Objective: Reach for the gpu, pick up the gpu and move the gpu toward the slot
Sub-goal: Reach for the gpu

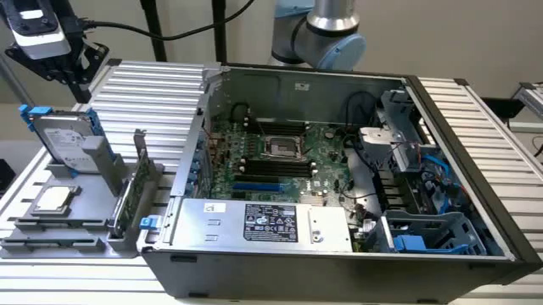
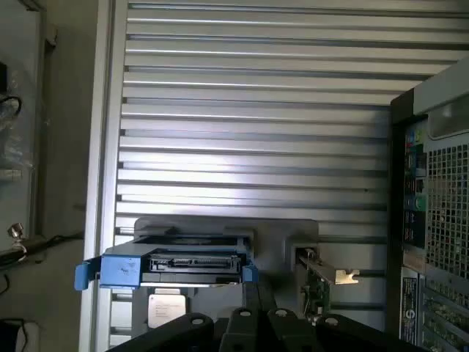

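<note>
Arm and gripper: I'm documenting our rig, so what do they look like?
The arm is a silver-grey tube with pale blue joint caps. The gripper is black, under a white and grey block, with a black cable running off it. In the wrist view its black linkages carry round silver bolt heads.

Beside the computer case (image 1: pixel 339 273), at the exterior view's left, a holder (image 1: pixel 51 244) rests on the table (image 1: pixel 484 127) that also bears the case. On the holder the gpu (image 1: pixel 134 190) stands on edge nearest the case, just beside its wall; the hard drive (image 1: pixel 63 143) stands upright and the chip (image 1: pixel 53 198) lies flat farther from it. The gripper (image 1: pixel 68 67) hangs high, well apart from the case, beyond the hard drive.
</note>
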Robot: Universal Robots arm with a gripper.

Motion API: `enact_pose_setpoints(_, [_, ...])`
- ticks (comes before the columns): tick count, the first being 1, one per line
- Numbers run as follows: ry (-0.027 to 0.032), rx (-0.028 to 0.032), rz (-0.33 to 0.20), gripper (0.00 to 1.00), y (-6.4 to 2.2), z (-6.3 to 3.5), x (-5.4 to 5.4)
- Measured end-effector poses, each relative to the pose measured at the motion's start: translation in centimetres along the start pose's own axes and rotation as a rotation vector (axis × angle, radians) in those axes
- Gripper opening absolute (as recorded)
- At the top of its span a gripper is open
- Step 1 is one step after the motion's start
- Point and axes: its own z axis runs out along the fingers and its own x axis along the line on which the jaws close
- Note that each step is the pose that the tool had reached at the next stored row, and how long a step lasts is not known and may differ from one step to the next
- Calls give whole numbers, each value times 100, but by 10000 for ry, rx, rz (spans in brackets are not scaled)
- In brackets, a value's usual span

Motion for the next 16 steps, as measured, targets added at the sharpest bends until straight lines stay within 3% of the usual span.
enact_pose_setpoints(13, [1, 0, -18, 11, 0, 0, 0])
enact_pose_setpoints(16, [0, -1, -17, 11, -18, 1, -51])
